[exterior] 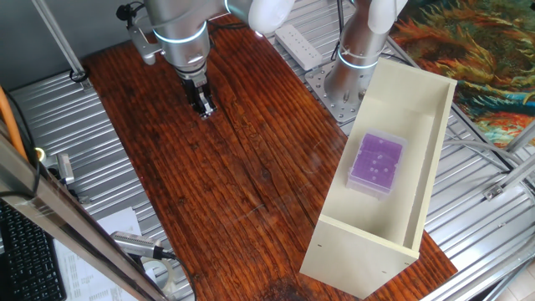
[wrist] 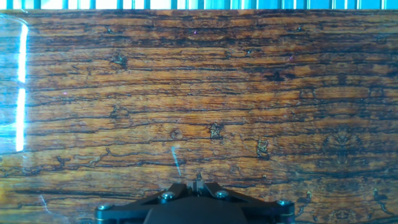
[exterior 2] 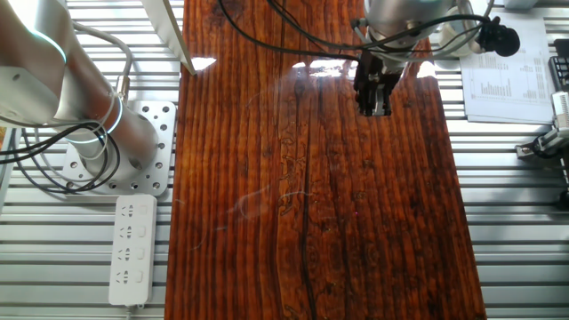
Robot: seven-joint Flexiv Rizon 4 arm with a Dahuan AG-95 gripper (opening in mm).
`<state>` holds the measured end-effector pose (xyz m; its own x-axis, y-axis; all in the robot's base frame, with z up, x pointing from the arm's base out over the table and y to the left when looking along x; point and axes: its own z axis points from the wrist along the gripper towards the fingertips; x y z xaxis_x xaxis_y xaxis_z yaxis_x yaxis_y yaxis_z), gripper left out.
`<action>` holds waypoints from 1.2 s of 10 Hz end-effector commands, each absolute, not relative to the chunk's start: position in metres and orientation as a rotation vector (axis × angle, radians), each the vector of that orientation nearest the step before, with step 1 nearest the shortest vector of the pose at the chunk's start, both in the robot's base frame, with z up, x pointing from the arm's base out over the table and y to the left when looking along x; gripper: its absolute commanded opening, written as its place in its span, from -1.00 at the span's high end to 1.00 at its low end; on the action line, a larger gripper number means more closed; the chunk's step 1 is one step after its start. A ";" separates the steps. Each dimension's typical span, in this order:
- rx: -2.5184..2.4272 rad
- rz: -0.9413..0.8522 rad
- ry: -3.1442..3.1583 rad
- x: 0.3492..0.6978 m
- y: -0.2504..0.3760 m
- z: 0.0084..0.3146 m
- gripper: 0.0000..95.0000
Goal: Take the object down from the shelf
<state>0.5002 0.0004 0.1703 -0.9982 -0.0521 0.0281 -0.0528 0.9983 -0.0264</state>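
The purple box (exterior: 376,163) with pale dots lies flat inside the cream shelf (exterior: 435,159), which lies open face up at the table's right edge. My gripper (exterior: 204,107) hangs over the far end of the table, well away from the shelf, fingers together and empty. It shows in the other fixed view (exterior 2: 374,102) above bare wood; only an edge of the shelf shows there, and the box is out of that view. In the hand view the closed fingertips (wrist: 198,182) point at bare wood.
A white power strip (exterior 2: 131,249) and the robot base (exterior: 347,79) sit on the metal frame beside the wooden table (exterior: 217,184). Papers (exterior 2: 511,76) and tools (exterior: 138,244) lie off the table's edges.
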 end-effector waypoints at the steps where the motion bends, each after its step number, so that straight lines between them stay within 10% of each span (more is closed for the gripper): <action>1: 0.088 0.042 -3.115 0.500 0.000 0.170 1.00; 12: 0.120 0.047 -3.122 0.495 0.065 0.163 1.00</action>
<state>0.4946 0.0660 0.1629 -0.9968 -0.0776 0.0200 -0.0782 0.9965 -0.0295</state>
